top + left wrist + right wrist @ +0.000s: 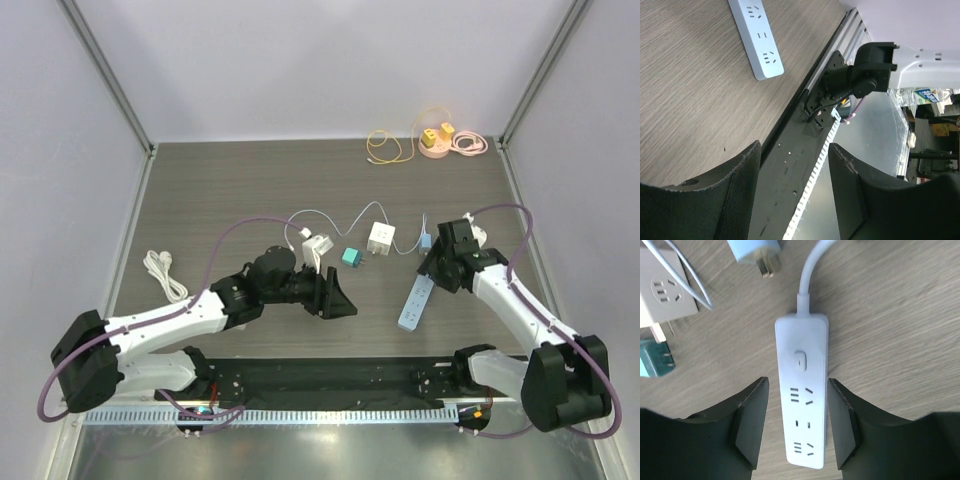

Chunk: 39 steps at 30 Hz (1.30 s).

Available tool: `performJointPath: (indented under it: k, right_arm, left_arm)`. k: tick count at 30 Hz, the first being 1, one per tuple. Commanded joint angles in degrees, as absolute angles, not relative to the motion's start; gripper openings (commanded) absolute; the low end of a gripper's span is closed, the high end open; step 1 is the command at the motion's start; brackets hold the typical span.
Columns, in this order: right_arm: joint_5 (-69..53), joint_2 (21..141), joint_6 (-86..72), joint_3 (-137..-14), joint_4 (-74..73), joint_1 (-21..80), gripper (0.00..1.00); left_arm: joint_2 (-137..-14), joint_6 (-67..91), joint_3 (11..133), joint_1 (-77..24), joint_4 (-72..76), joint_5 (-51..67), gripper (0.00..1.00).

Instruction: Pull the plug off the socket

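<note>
Power strip [801, 347] — straddled by the right gripper [798, 390].

My right wrist view cuts the blue plug [752, 252] at the top edge, leaving only its prongs and lower body. The white adapter [662, 295] and teal plug [652, 362] run off the left edge. My left wrist view loses the strip [757, 35] past the top edge, and the clutter [932, 100] at far right is blurred. From above, the yellow bits [447, 128] at upper right are too small to tell.

White power strip [801, 390], pale-blue plug [752, 252], wood-grain table [890, 315].
</note>
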<state>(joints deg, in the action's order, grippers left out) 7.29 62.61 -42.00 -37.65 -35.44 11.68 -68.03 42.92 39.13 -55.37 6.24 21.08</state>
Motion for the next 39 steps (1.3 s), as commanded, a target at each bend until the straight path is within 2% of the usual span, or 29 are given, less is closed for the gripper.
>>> performJointPath:
  k: [1,6,13,14,16,20,22,25,27,28,31,35,38,39]
  right_arm:
    - [13.01,65.65,-40.34,-41.39,-37.35,12.3,0.56]
    - [13.71,69.25,-40.95,-42.28,-36.21,14.59,0.57]
    - [15.03,73.21,-42.89,-42.28,-35.77,16.61,0.58]
    - [15.73,73.65,-43.06,-42.1,-35.86,16.7,0.58]
    - [17.57,74.61,-43.24,-42.53,-37.43,16.7,0.5]
    - [20.92,74.88,-42.28,-42.8,-38.85,16.7,0.5]
    - [19.25,74.36,-42.54,-42.19,-37.62,16.7,0.53]
    - [16.27,72.78,-43.07,-42.01,-35.95,16.61,0.7]
    - [15.73,71.9,-42.89,-42.36,-35.86,16.7,0.74]
    - [15.65,71.72,-42.8,-42.8,-36.12,16.7,0.8]
    - [15.38,72.07,-42.8,-42.54,-36.3,16.7,0.85]
    - [15.11,76.45,-42.89,-42.8,-36.12,16.79,0.83]
    - [18.35,79.53,-41.84,-44.21,-37.35,16.7,0.77]
    - [18.89,80.24,-41.57,-44.73,-37.96,16.7,0.7]
  left_arm:
    - [-63.2,40.26,39.11,-55.2,3.17,22.24,0.57]
    - [-56.18,38.76,38.76,-55.2,-2.19,18.64,0.59]
    - [-54.4,37.79,38.41,-55.2,-3.6,17.75,0.62]
    - [-54.32,37.79,38.32,-55.2,-3.52,17.84,0.61]
    - [-54.14,37.62,38.06,-55.2,-3.51,18.02,0.62]
    - [-53.26,36.74,37.88,-55.2,-4.3,17.58,0.63]
    - [-53.35,36.65,37.79,-55.28,-4.31,17.58,0.63]
    - [-53.79,36.48,37.79,-56.16,-4.04,17.58,0.63]
    - [-53.61,36.39,37.79,-56.6,-4.13,17.58,0.63]
    - [-53.53,36.21,37.88,-56.78,-4.22,17.4,0.63]
    - [-52.91,35.77,37.79,-57.04,-4.66,16.61,0.64]
    - [-52.73,35.42,37.97,-57.3,-5.01,16.44,0.64]
    - [-52.65,35.42,37.88,-57.48,-4.92,16.08,0.64]
    - [-52.47,35.42,37.79,-57.48,-4.83,16.08,0.65]
